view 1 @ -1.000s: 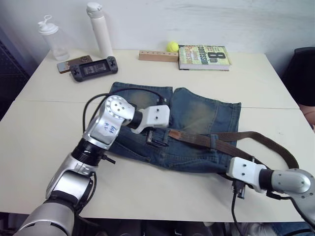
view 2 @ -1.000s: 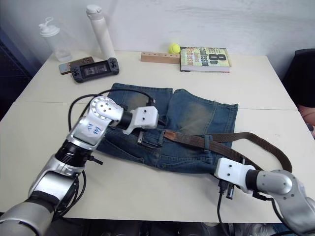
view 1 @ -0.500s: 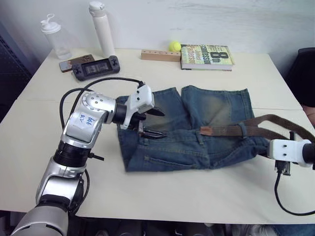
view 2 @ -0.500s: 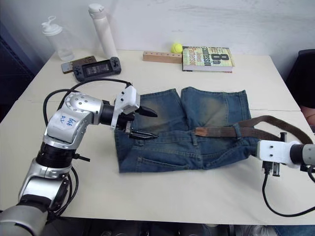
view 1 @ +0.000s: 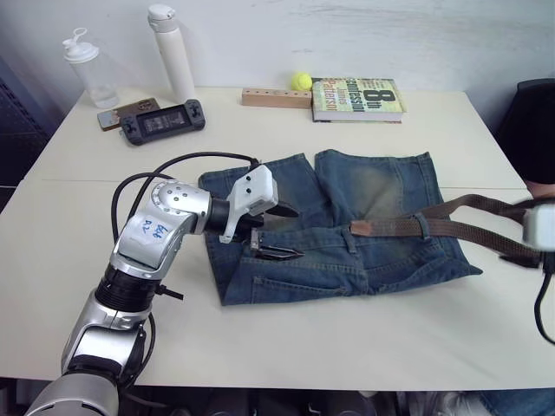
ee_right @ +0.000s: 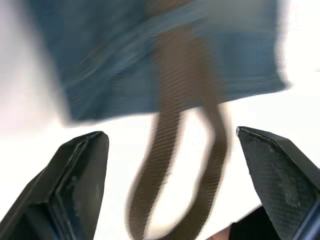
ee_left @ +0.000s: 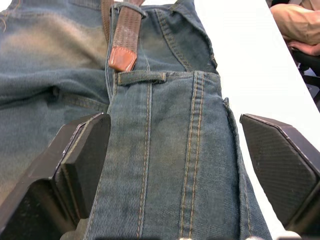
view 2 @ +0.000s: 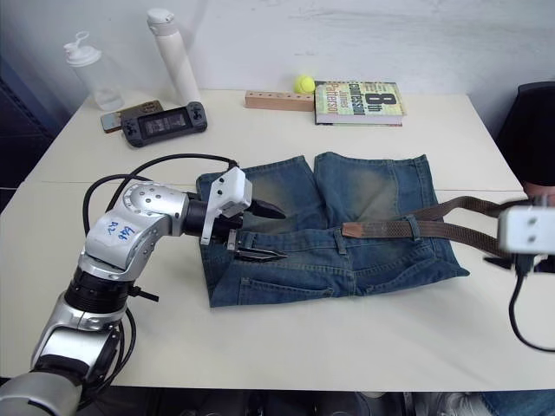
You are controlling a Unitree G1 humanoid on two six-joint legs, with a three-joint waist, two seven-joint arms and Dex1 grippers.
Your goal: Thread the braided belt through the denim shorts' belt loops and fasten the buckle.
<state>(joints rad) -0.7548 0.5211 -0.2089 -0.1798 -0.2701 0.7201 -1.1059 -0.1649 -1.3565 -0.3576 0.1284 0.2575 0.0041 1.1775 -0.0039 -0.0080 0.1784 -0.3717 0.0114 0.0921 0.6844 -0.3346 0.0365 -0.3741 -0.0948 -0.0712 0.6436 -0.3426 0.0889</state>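
The denim shorts (view 1: 347,234) lie flat in the middle of the table, waistband toward me. The braided belt (view 1: 451,229) runs along the waistband's right half under one of the belt loops (view 1: 422,227). Its tan tip (view 1: 361,229) rests mid-waistband, and the rest arcs off past the shorts' right edge. The buckle is hidden. My left gripper (view 1: 297,233) hovers open at the waistband's left end, with another loop (ee_left: 142,77) and the tip (ee_left: 122,57) ahead of it. My right gripper (ee_right: 170,137) is open at the far right, the belt's bend (ee_right: 175,200) beyond its fingers, unheld.
Along the table's (view 1: 347,338) far edge stand a clear bottle (view 1: 87,74), a white bottle (view 1: 173,52), a phone (view 1: 121,111), a game console (view 1: 163,121), a wooden block (view 1: 276,97), a tennis ball (view 1: 301,81) and a book (view 1: 357,98). A person's arm (ee_left: 300,25) is off to the right.
My right arm swung out to the right, dragging shorts and belt rightward, then its fingers spread open. The left gripper came off the waistband and stays open at the shorts' left end.
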